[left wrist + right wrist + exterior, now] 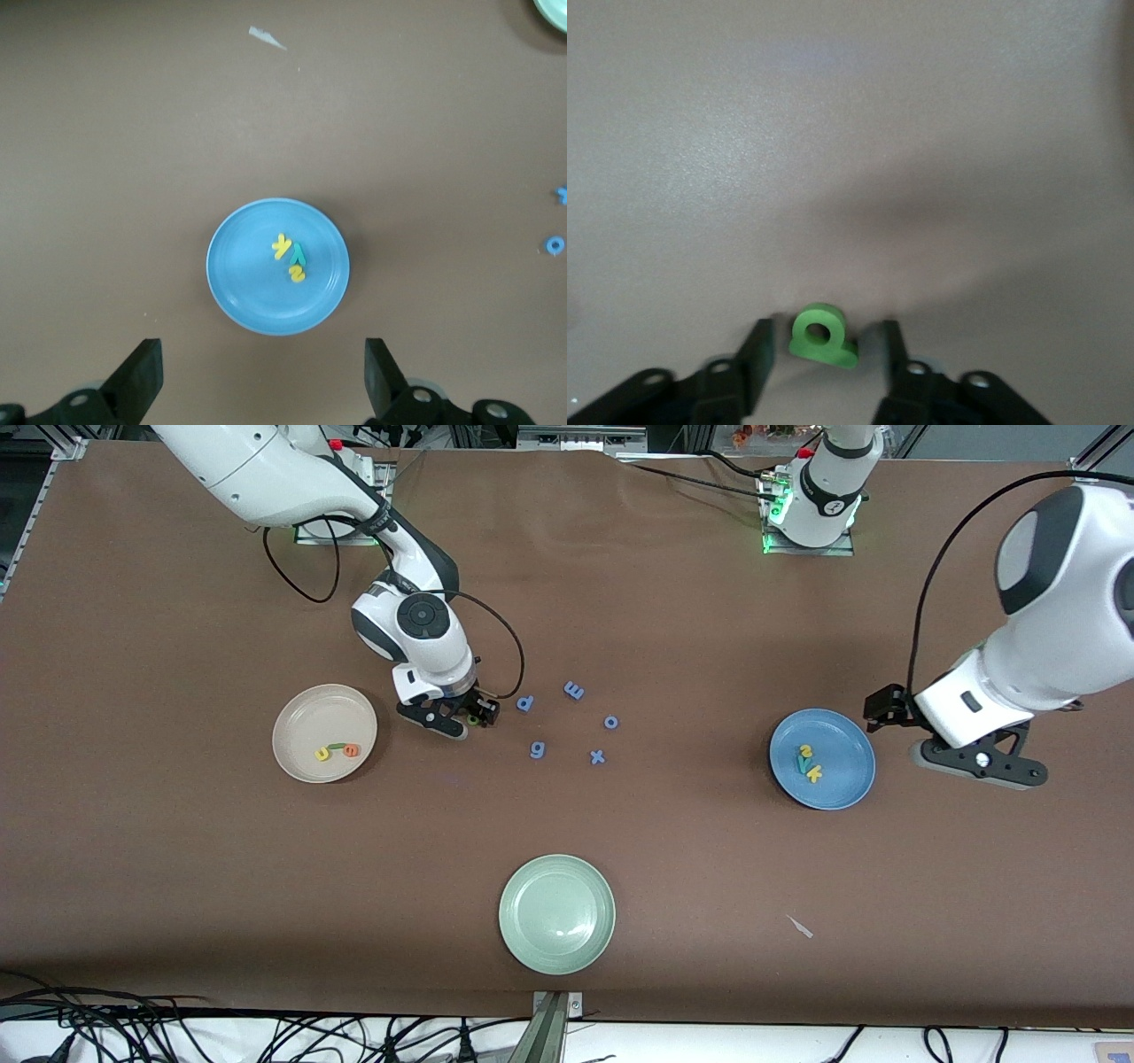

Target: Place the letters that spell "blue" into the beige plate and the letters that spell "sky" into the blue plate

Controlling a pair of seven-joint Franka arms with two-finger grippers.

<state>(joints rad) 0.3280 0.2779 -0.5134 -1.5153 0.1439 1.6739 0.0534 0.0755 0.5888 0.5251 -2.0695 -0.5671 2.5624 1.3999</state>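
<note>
Jaws of the right gripper [824,354] are seen down at the worktop [620,602], straddling the green b [822,335]; a sliver of gap is left on each side, so no grip is shown. The b lies flat between them, just beside the beige plate [301,713] toward the blue distractor letters [571,722]. Its ring end is turned away from the wrist, its stem end toward it. In the beige plate, yellow u [322,754], thin green l [337,746] and orange e [352,750] are gathered, the l's length running across the plate. Over at the blue plate [239,283], s [297,274], k [282,245] and y [299,255] are clustered. The left gripper [264,372] is held beside that plate, jaws spread wide and empty.
</note>
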